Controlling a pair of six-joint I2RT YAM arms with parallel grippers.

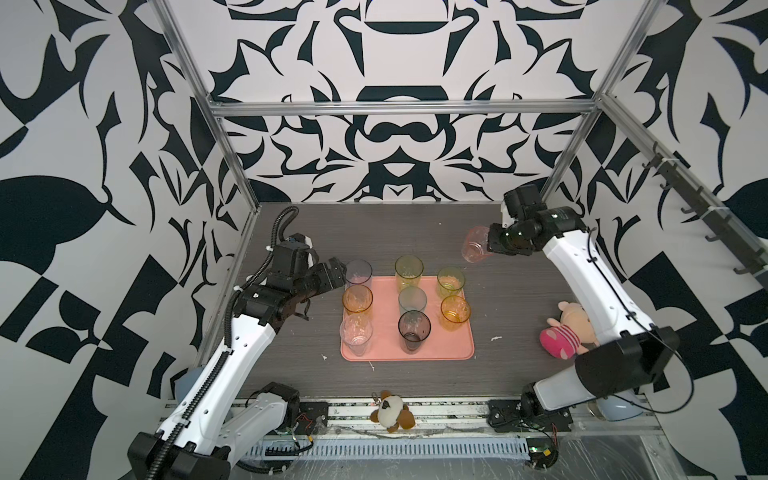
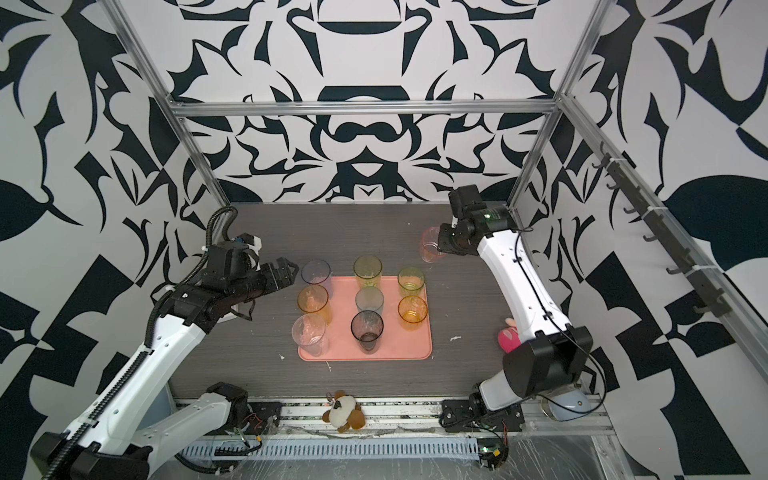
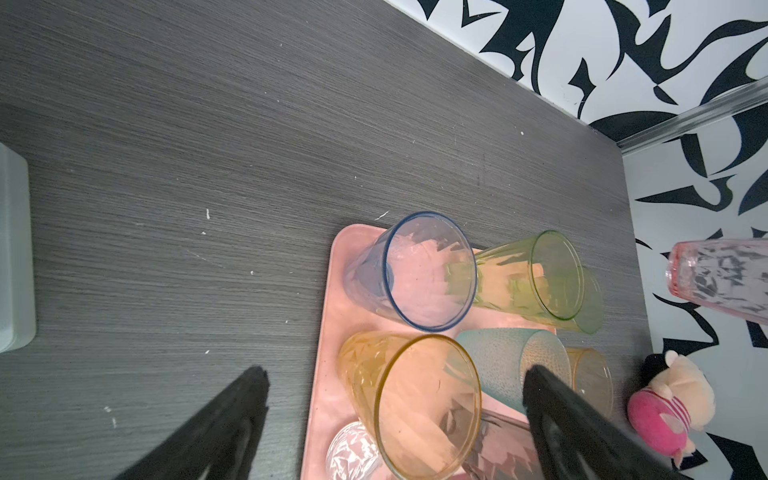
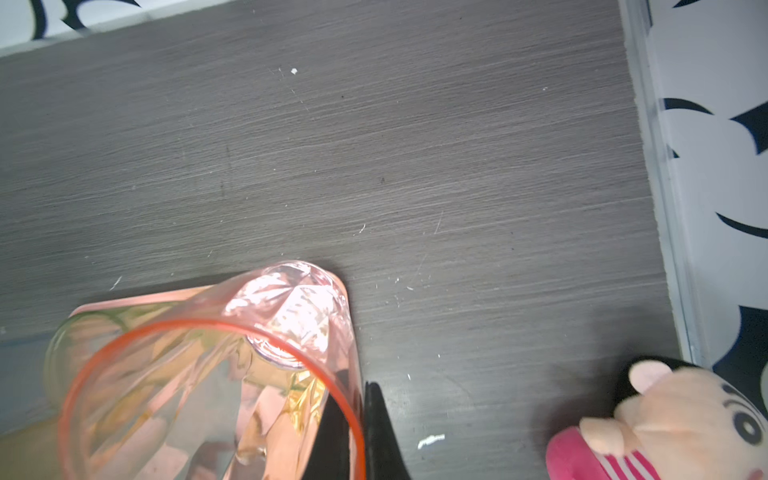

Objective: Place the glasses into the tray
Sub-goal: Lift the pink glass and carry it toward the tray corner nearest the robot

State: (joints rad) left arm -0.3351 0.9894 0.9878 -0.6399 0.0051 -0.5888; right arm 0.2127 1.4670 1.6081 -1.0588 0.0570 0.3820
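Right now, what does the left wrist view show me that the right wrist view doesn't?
Only the left wrist view: the open left end effector facing the tray, with the blue glass, orange glass and teal glass upright on it, and a pale container. Only the right wrist view: the right end effector pinching the pink glass by its rim, one finger inside. Both: that pink glass, the plush toy and the dark table.

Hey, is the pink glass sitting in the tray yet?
No, the pink glass is pinched at its rim by the right gripper, apart from the tray, beyond its far right corner.
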